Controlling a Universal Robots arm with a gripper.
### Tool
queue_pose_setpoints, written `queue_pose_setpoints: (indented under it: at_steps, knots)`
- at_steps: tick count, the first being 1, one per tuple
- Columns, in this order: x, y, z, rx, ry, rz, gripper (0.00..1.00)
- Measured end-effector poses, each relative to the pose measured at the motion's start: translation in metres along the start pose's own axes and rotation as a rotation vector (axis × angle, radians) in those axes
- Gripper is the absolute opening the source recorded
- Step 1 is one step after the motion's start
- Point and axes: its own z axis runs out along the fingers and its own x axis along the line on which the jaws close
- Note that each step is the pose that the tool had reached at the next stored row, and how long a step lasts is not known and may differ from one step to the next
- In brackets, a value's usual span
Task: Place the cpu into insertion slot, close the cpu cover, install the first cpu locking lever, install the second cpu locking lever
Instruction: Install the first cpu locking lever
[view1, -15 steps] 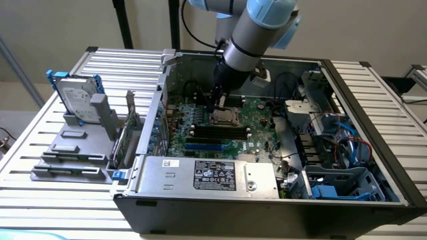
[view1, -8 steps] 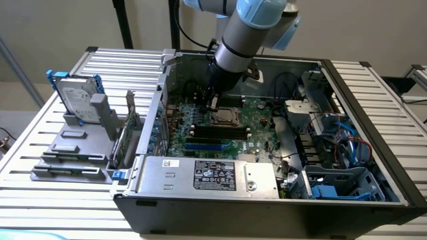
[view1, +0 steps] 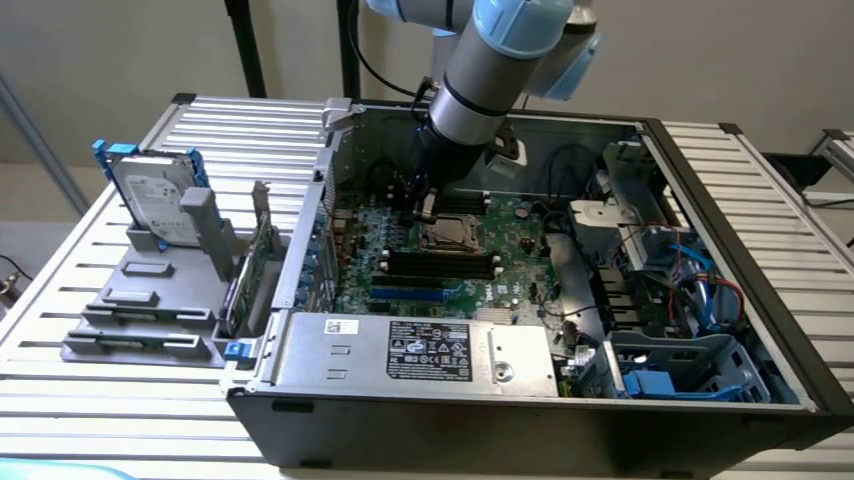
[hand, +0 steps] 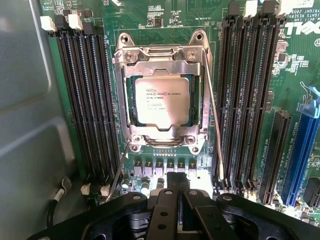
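Note:
The cpu (hand: 161, 102), a silver-topped square chip, lies seated in the insertion slot (hand: 131, 131) on the green board. The cpu cover (hand: 161, 64), a silvery frame, lies flat over it, and the chip shows through its window. One thin wire lever (hand: 216, 125) runs along one side of the socket. A second lever (hand: 118, 172) slants away from the socket's opposite corner. I cannot tell whether either is latched. My gripper (hand: 176, 181) is shut with nothing in it, hovering just off the socket's edge. In the exterior view the gripper (view1: 430, 208) hangs inside the case just above the socket (view1: 455, 232).
Long black memory slots (hand: 85, 105) (hand: 250, 100) flank the socket, and a blue card slot (hand: 302, 150) lies beyond. The case wall (hand: 30, 125) is close by. A power supply (view1: 420, 350) and drive cage (view1: 681, 370) crowd the case front. A hard drive (view1: 150, 195) stands on the grey rack outside.

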Motion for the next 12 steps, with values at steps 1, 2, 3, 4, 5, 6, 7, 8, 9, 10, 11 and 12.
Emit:
queue_pose_setpoints:
  at_steps: [1, 2, 3, 4, 5, 6, 7, 8, 9, 10, 11, 12]
  knots:
    - [0.0, 0.0, 0.0, 0.0, 0.0, 0.0, 0.11]
    - [0.0, 0.0, 0.0, 0.0, 0.0, 0.0, 0.11]
    - [0.0, -0.0001, 0.0, 0.0, 0.0001, 0.0, 0.11]
    - [0.0, -0.0001, 0.0, 0.0, 0.0001, 0.0, 0.11]
    - [0.0, -0.0001, 0.0, 0.0, 0.0001, 0.0, 0.11]
    - [0.0, -0.0001, 0.0, 0.0, 0.0001, 0.0, 0.11]
    - [0.0, 0.0, 0.0, 0.0, 0.0001, 0.0, 0.11]
    - [0.0, 0.0, 0.0, 0.0, 0.0003, 0.0, 0.11]
    - [-0.0001, 0.0, -0.0001, 0.0003, 0.0019, -0.001, 0.11]
    - [-0.0002, -0.0004, 0.0, 0.0005, 0.0061, -0.002, 0.11]
    - [-0.0005, -0.001, 0.0003, 0.0006, 0.0112, -0.003, 0.11]
    - [-0.001, -0.0024, 0.0006, 0.001, 0.0156, -0.005, 0.11]
